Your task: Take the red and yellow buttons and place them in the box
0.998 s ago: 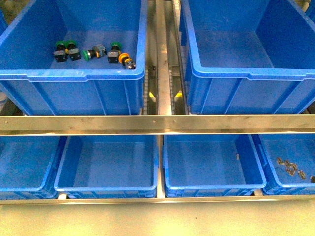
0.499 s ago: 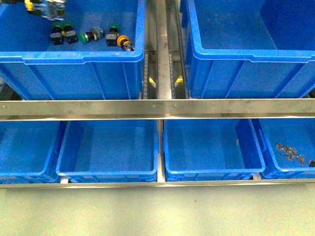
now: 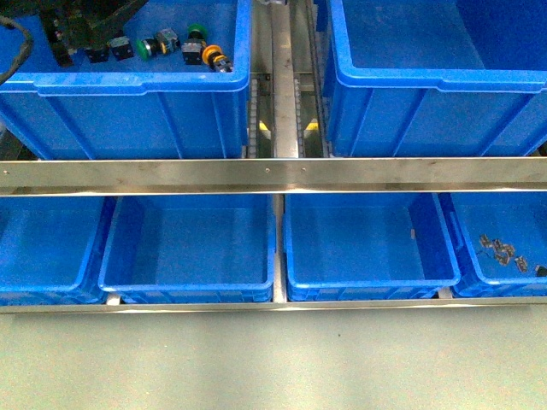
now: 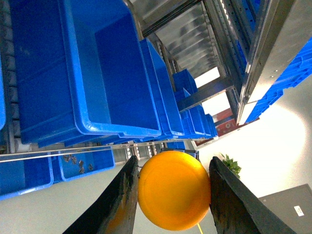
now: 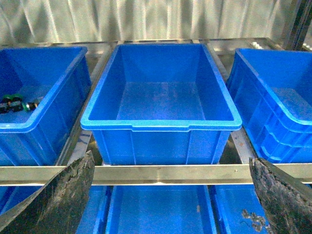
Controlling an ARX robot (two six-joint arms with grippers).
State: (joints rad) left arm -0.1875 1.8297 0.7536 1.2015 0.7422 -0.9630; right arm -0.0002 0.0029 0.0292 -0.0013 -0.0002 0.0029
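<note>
One loose yellow button [image 3: 219, 58] lies in the upper left bin [image 3: 128, 83], near its right wall, just right of the green buttons [image 3: 196, 34]; the dark left arm [image 3: 81, 21] hangs over that bin's left end.

Left wrist: left hand [image 4: 174, 197] clamped on a held yellow button [image 4: 173, 187], glossy round cap between both fingers [image 4: 119, 204].

Right wrist: right hand [image 5: 170, 195] spread wide, facing the neighbouring bin [image 5: 161, 124] right of the upper left bin.
</note>
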